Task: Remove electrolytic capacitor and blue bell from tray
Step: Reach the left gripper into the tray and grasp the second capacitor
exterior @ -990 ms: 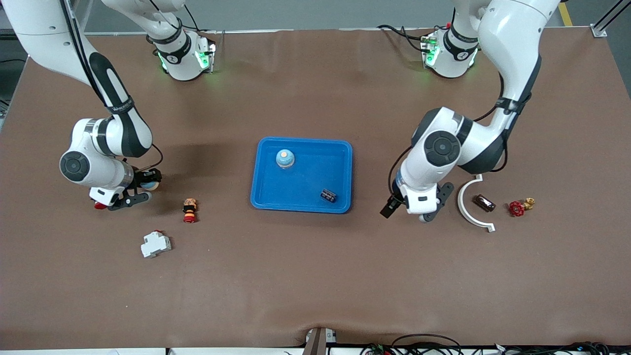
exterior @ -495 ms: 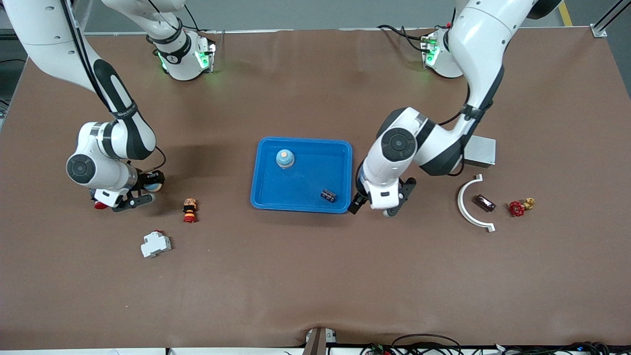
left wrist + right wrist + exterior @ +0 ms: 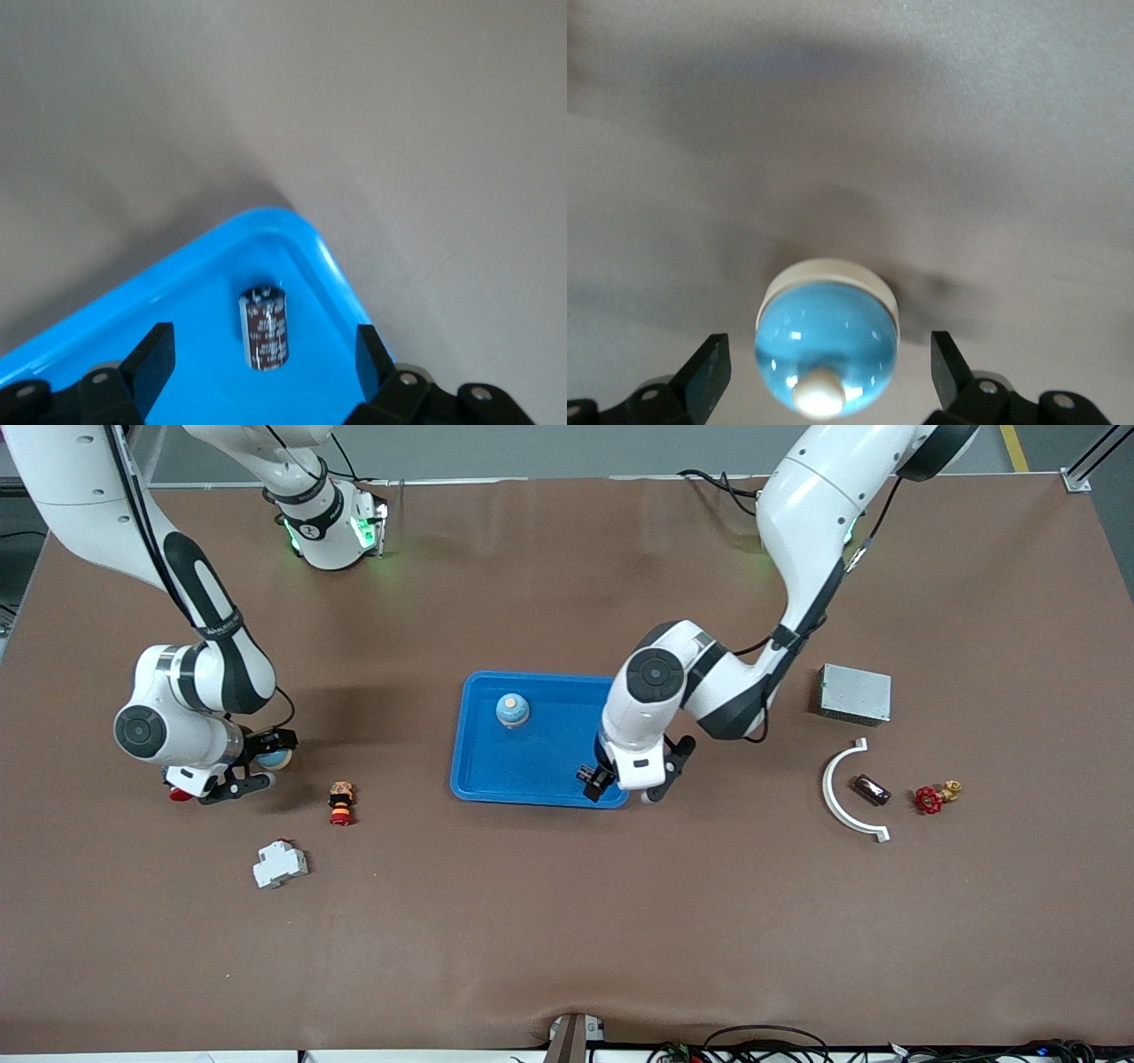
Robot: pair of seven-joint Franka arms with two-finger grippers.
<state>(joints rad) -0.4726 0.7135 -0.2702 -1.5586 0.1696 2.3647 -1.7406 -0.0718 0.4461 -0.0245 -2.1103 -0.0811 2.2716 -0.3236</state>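
Note:
A dark cylindrical capacitor [image 3: 265, 332] lies in the corner of the blue tray [image 3: 532, 779] nearest the front camera, at the left arm's end. My left gripper [image 3: 261, 343] hangs low over it, open, one finger [image 3: 152, 354] on each side and neither touching. In the front view the left gripper [image 3: 592, 779] partly hides the capacitor. A blue dome bell [image 3: 828, 345] with a white base stands on the table at the right arm's end. My right gripper [image 3: 828, 361] straddles it, open, with gaps on both sides. In the front view this bell [image 3: 276, 758] shows beside the right gripper [image 3: 257, 769]. A second blue bell [image 3: 513, 709] stands in the tray.
A small red and brown figure [image 3: 341, 802] and a white breaker [image 3: 280, 864] lie near the right gripper. Toward the left arm's end are a grey metal box [image 3: 855, 693], a white curved piece [image 3: 850, 793], a brown vial [image 3: 870, 789] and a red valve [image 3: 930, 799].
The left arm has swung from beside the white curved piece to over the tray corner with the capacitor. The right gripper has opened around its bell and barely moved.

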